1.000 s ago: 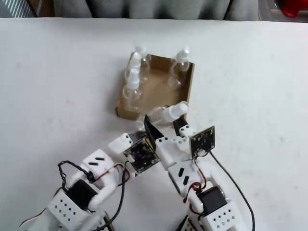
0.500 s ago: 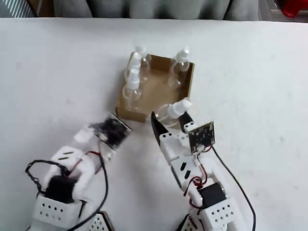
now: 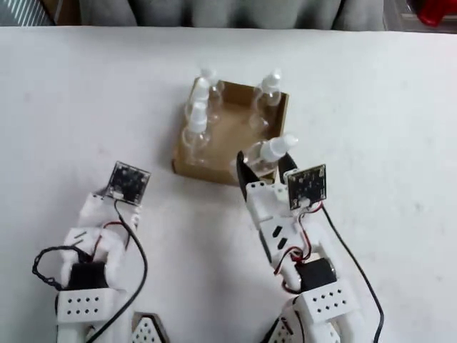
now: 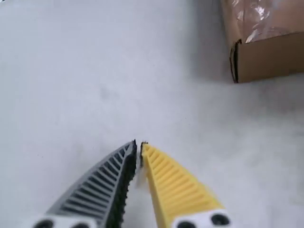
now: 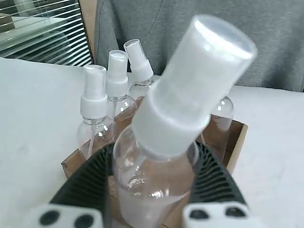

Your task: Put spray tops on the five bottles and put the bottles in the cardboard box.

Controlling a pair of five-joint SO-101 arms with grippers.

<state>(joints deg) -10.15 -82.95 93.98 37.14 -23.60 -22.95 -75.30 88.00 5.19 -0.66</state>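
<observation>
Tilted bottle [image 5: 164, 137] between right gripper [image 5: 153, 159] fingers, over cardboard box [image 3: 187, 166] corner.

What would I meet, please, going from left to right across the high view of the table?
Left arm → row of three spray-topped bottles along the cardboard box's left side → capped bottle held in the right end effector → red object at the far right edge.

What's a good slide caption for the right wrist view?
Right gripper holding a capped bottle, tilted, by the cardboard box of standing bottles.
</observation>
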